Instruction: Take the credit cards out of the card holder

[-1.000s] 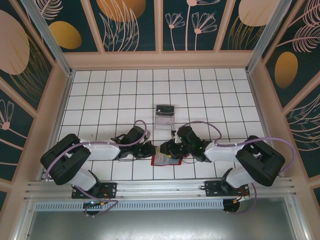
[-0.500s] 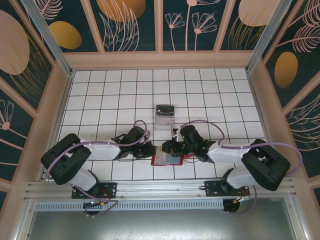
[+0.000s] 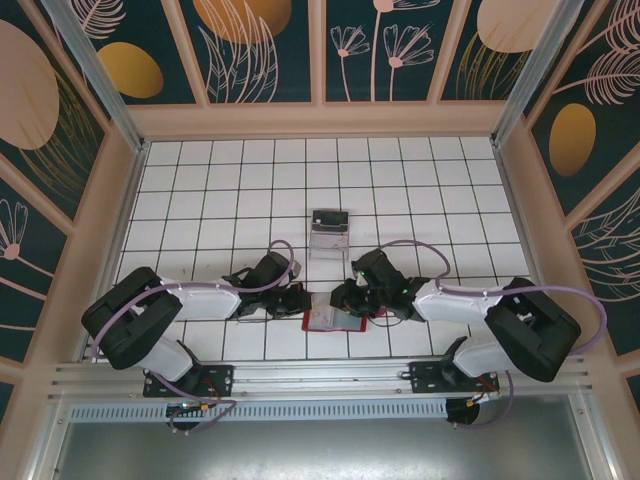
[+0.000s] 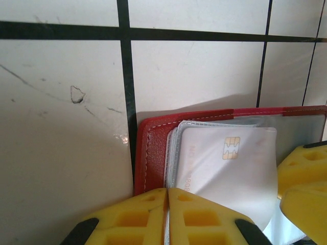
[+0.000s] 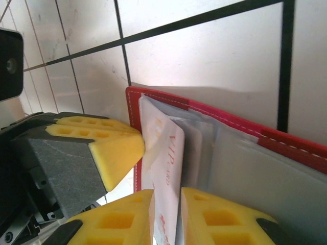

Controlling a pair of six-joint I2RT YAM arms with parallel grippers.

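Since a second ago our right elbow has swung outward. Our right gripper [image 5: 167,214] straddles a pale credit card [image 5: 166,153] in the card holder [image 4: 150,153], which lies between the arms; our left gripper [image 4: 167,196] clamps its red edge. Next, we judge, comes a straight pull.

The table [image 3: 400,180] is viewed from above and behind; the card holder [image 4: 150,153] is framed closely from opposite sides by both wrist cameras.

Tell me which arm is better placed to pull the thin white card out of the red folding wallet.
Right. The right gripper straddles the thin white card; the left gripper clamps the red folding wallet, steadying it.
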